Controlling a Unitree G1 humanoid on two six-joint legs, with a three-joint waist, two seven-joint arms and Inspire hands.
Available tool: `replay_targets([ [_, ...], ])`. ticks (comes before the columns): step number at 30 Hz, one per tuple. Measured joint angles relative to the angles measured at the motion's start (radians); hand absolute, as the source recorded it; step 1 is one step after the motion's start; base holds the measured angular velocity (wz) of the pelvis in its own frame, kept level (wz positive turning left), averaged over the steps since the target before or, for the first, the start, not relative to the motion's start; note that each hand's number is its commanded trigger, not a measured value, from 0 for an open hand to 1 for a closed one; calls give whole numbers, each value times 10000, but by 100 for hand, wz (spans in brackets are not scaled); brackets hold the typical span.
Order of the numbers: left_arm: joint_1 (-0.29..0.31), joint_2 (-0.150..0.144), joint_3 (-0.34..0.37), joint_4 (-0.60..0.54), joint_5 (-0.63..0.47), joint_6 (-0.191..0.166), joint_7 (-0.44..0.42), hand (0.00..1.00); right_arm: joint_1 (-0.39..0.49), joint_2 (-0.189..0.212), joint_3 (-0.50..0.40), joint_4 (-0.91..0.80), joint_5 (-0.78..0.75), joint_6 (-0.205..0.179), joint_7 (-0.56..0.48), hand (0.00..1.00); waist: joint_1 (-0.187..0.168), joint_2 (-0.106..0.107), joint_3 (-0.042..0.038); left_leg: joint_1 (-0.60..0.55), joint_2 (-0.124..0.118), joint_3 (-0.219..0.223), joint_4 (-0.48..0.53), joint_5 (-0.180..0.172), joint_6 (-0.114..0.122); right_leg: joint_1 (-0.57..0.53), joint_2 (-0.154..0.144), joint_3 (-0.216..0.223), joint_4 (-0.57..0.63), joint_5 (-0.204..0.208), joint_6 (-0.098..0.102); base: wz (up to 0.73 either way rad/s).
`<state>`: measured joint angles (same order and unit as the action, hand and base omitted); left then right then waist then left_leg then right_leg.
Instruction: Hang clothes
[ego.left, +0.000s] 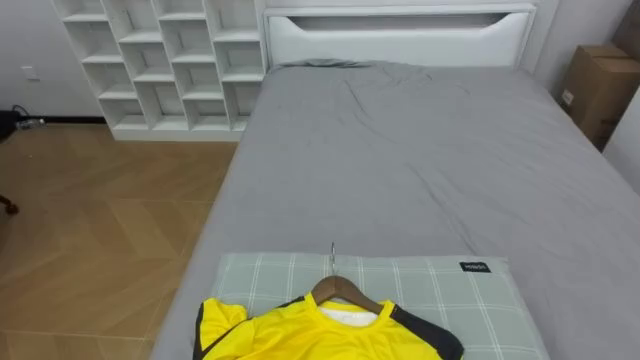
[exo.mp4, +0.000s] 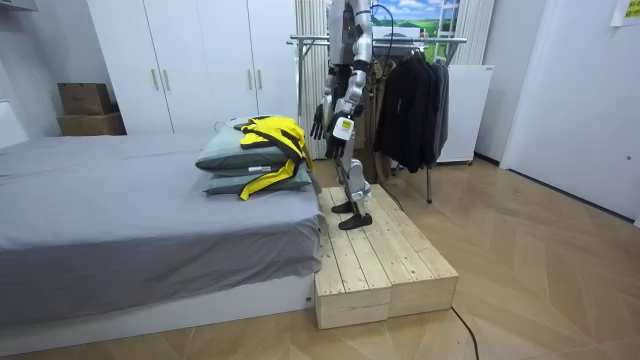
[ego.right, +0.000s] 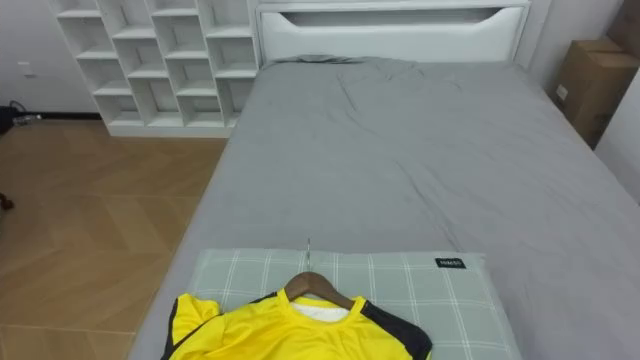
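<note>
Both hands low in front of robot, holding nothing: left hand (exo.mp4: 340, 128) and right hand (exo.mp4: 319, 121) near pillow edge; both grippers open. Yellow shirt (ego.left: 320, 335) w/ dark sleeves sits on wooden hanger (ego.left: 345, 291), lying flat on checked pillow (ego.left: 450, 290) at foot of grey bed (ego.left: 400, 150). Robot stands on wooden platform (exo.mp4: 385, 260), clothes rack (exo.mp4: 440, 40) behind.
</note>
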<state>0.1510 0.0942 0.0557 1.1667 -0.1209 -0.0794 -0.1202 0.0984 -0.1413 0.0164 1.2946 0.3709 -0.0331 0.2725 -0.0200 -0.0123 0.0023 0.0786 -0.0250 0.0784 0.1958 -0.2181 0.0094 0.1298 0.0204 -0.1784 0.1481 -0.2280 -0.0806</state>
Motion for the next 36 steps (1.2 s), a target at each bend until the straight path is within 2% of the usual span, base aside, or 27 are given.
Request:
replay_targets([
  [16, -17, 40, 202, 6, 47, -18, 98, 0, 8, 51, 4, 33, 190, 107, 97, 0, 3, -146, 40, 20, -20, 8, 14, -1, 1, 76, -8, -15, -91, 0, 2, 0],
  [28, 24, 34, 291, 55, -34, -17, 452, 0, 10, 79, -3, 33, 94, 109, -12, 0, 8, -197, 18, 56, -16, -27, 16, -22, 36, 130, -4, -114, -117, 0, 1, 1],
  [31, 126, 33, 425, -43, 16, -15, 749, 0, 4, 79, 8, 32, 93, 130, -110, 0, 28, -189, 22, 62, -15, -56, 13, -43, 69, 144, -4, -168, -106, 0, 2, 6],
  [33, 202, 38, 622, -71, 58, -15, 1124, 0, -3, 79, 35, 33, 143, 130, -144, 0, 59, -160, 54, 91, -13, -56, 7, -48, 78, 170, -5, -182, -106, 0, 2, 0],
  [36, 314, 66, 876, -107, 302, -15, 1991, 0, 27, 82, 99, 112, 174, 123, -231, 0, 148, -167, 98, 143, -17, -59, 21, -74, 109, 255, -4, -186, -143, -2, 4, 0],
])
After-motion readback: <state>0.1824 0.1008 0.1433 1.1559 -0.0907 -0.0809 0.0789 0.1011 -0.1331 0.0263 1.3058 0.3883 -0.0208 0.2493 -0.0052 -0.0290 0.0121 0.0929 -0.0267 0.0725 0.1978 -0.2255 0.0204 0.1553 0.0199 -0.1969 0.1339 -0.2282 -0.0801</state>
